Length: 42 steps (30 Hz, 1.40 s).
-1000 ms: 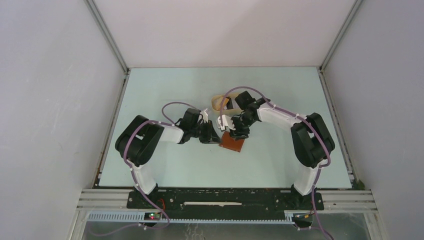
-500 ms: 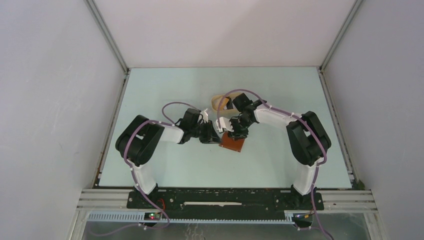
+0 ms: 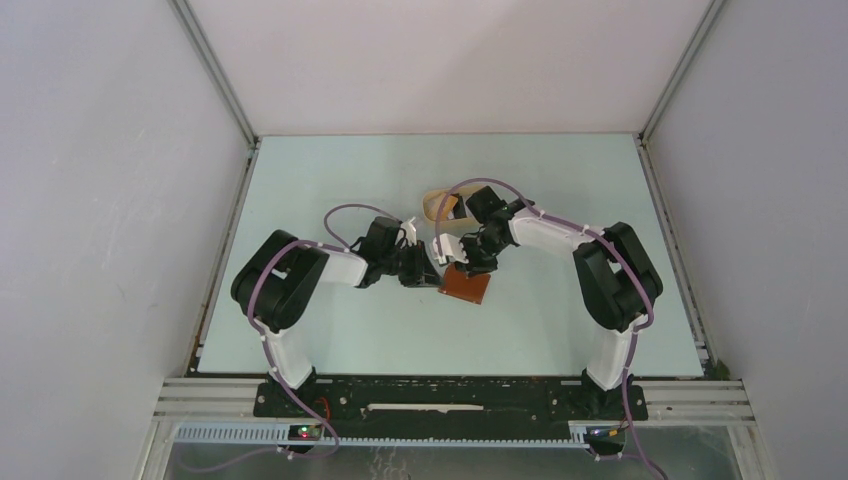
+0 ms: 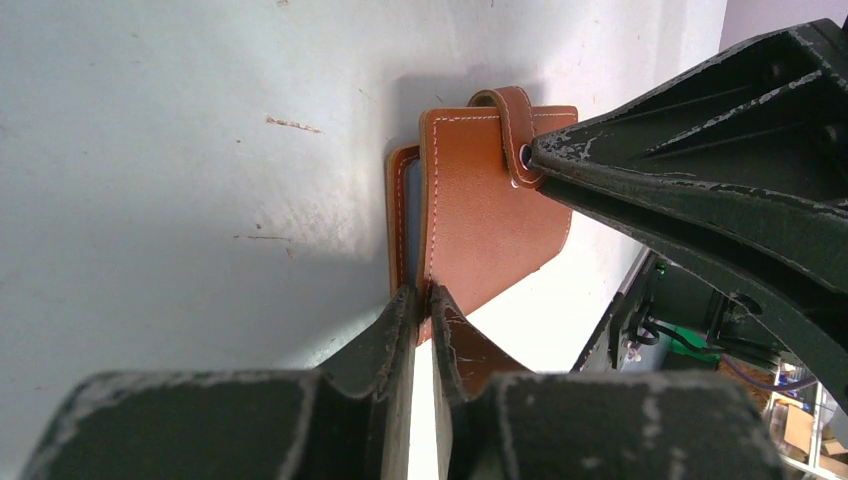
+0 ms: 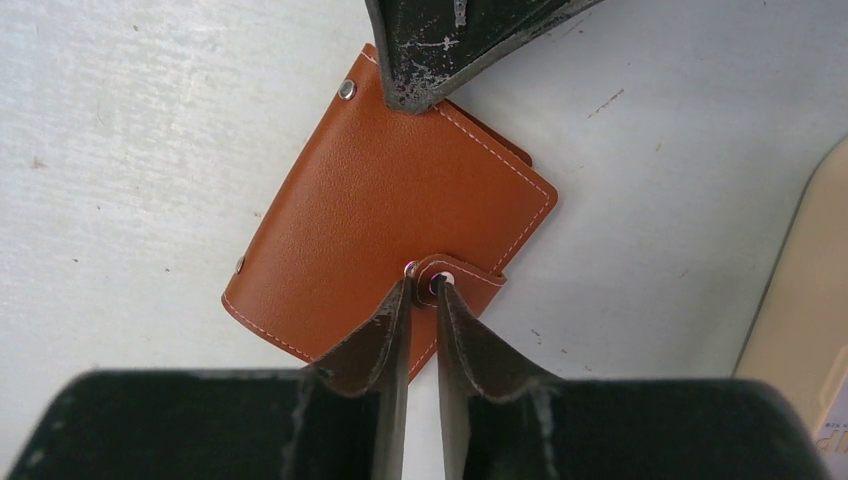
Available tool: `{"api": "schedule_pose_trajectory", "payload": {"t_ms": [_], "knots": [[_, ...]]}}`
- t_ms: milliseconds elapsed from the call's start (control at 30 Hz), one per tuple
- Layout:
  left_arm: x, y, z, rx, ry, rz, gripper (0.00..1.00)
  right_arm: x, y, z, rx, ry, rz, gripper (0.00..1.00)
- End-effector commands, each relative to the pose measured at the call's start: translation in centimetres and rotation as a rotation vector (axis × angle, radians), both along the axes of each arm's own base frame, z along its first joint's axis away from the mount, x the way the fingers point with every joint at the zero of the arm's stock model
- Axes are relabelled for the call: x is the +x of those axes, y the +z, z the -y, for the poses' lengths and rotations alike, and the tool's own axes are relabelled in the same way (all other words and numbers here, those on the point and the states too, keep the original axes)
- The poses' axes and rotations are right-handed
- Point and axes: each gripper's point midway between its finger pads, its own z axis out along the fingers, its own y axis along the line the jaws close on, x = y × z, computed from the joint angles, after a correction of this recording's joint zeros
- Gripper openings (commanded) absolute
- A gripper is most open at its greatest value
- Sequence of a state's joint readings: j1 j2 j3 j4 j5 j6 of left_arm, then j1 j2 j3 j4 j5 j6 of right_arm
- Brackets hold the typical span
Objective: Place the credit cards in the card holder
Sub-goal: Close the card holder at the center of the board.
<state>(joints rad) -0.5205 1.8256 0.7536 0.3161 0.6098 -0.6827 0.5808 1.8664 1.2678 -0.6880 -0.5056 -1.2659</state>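
On the pale desk (image 3: 330, 180) my left jaws clamp the holder (image 5: 390, 200), right jaws pinch its strap (image 5: 470, 272); I'd peel slowly.

The top external camera looks down from behind both arms (image 3: 290, 280) over the whole table (image 3: 330, 180). Each wrist camera peers closely along its own fingers (image 4: 375, 345); both share the card holder (image 4: 480, 220).

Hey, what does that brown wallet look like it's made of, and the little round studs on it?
The reddish-brown bifold card holder looks like smooth leather, possibly faux: fine grain, soft sheen, pale stitching along the edges. Its small round studs look like polished metal, silvery and glinting.
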Motion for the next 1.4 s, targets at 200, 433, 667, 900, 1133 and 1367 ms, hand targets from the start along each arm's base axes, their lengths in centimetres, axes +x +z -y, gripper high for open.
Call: {"api": "schedule_pose_trajectory", "payload": {"t_ms": [200, 433, 667, 900, 1133, 1367], "knots": [[-0.3, -0.8, 0.1, 0.021, 0.000, -0.012, 0.15, -0.1, 1.6, 0.1, 0.036, -0.026, -0.001, 0.07], [-0.2, -0.8, 0.1, 0.020, 0.000, -0.014, 0.15, 0.0, 2.3, 0.1, 0.054, -0.050, -0.006, 0.00], [-0.2, -0.8, 0.1, 0.020, 0.001, -0.013, 0.15, -0.3, 3.1, 0.1, 0.075, -0.053, -0.015, 0.00], [-0.2, -0.8, 0.1, 0.021, 0.002, -0.012, 0.15, -1.4, 2.0, 0.1, 0.031, -0.037, -0.044, 0.00], [-0.3, -0.8, 0.1, 0.021, 0.002, -0.011, 0.15, -1.9, 1.2, -0.2, 0.005, -0.033, -0.056, 0.00], [-0.3, -0.9, 0.0, 0.022, 0.002, -0.013, 0.15, -2.4, 0.8, 0.0, -0.011, -0.019, -0.061, 0.00]]}}
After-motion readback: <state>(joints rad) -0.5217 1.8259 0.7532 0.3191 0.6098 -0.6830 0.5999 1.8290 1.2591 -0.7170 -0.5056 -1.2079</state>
